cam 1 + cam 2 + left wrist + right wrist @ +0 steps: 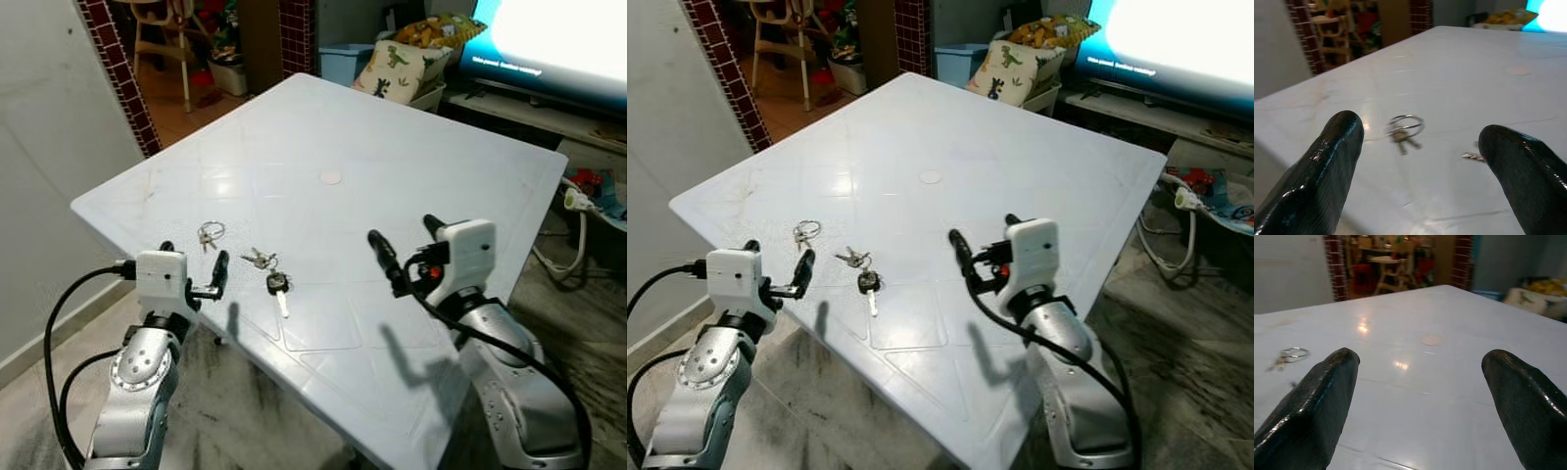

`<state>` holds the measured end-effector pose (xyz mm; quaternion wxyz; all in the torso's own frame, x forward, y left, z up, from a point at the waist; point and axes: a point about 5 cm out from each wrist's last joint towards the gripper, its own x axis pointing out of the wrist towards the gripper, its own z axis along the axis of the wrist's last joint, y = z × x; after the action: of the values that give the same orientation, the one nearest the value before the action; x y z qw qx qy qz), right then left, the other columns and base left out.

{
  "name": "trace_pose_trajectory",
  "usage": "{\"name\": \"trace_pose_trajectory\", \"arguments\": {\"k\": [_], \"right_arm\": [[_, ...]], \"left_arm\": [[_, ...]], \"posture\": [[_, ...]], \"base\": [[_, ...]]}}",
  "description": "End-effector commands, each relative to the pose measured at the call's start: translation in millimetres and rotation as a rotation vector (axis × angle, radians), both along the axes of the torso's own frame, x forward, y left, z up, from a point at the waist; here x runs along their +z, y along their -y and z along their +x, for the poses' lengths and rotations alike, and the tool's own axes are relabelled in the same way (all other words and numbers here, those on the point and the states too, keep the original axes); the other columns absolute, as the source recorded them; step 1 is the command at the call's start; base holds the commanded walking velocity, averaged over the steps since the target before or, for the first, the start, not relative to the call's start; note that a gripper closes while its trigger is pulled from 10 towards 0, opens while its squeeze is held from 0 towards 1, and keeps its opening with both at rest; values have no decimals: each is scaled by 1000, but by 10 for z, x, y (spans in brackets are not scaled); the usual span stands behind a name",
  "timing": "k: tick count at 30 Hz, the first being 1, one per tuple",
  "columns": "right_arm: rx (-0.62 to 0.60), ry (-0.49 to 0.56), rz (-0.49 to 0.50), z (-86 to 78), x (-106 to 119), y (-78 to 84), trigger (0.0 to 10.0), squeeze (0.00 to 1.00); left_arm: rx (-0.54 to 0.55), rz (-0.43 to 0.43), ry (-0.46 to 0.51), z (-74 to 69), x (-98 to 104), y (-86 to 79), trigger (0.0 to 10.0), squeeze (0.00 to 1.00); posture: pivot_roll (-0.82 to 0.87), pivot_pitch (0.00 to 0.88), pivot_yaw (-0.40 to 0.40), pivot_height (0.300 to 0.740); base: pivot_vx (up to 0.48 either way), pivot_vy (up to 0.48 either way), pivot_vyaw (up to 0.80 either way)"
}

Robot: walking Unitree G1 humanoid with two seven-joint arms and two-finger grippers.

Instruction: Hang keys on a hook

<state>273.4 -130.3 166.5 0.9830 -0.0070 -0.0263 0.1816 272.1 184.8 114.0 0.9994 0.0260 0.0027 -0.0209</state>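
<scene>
— The left pincer [194, 277]: what is it doing?
— It hovers over the near-left edge of the white worktop [411, 157], fingers spread wide and holding nothing. In its wrist view the two black fingers [1327, 166] look rounded, glossy and finely ribbed; both are cut off by the frame.

— And the right pincer [404, 247]?
— Also spread apart and empty, above the near-right part of the worktop.

— Where are the keys?
— Flat on the worktop, ahead of the left pincer and untouched. A small ring of silvery keys [210, 234] lies furthest left; it is blurred in the left wrist view. Near it lies a second bunch [259, 259], and just beside that a key with a black head [278, 288] and a pale blade. Whether these two are joined, I cannot tell.

— Anything else?
— A faint round disc [331, 178] sits at the worktop's middle, flat and pale. The surface is smooth, shiny plastic with a moulded diamond pattern. Beyond it are a dinosaur-print cushion [394, 69] and a bright screen [563, 39], cut off at the edge.
</scene>
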Motion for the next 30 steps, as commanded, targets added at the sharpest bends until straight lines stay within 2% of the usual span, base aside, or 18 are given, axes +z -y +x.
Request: {"name": "trace_pose_trajectory", "arguments": {"k": [1,9,12,15,17,21,23,26,30], "right_arm": [[9,25,-8,31,60,8,10000,0],[77,18,-23,70,83,-26,10000,0],[184,-34,-26,84,42,-121,10000,0],[241,-115,-82,90,-74,-176,10000,0],[329,-176,-107,58,-169,-252,10000,0],[435,-220,-144,16,-264,-386,10000,0],[423,-215,-131,72,-275,-458,10000,0],[421,-220,-104,129,-278,-525,10000,0],[411,-223,-137,203,-337,-611,10000,0]], "left_arm": [[17,14,-5,-7,10,-32,10000,0],[44,34,-41,-23,-50,-82,10000,0],[11,29,-82,-66,-118,-103,10000,0],[-8,29,-94,-126,-136,-101,10000,0],[-41,27,-109,-209,-152,-90,10000,0],[-104,50,-128,-374,-189,-60,10000,0],[-116,58,-152,-478,-238,-77,10000,0],[-139,55,-158,-548,-242,-63,10000,0],[-177,54,-159,-595,-220,-20,10000,0]], "posture": [[-21,57,37,740],[-14,58,37,740],[-8,64,37,740],[-2,69,38,740],[7,72,38,740],[21,75,36,740],[33,79,34,740],[50,84,28,740],[74,90,20,740]], "base": [[0,0,0],[0,0,0],[0,0,0],[0,0,0],[0,0,0],[0,0,0],[0,0,0],[0,0,0],[0,0,0]]}}
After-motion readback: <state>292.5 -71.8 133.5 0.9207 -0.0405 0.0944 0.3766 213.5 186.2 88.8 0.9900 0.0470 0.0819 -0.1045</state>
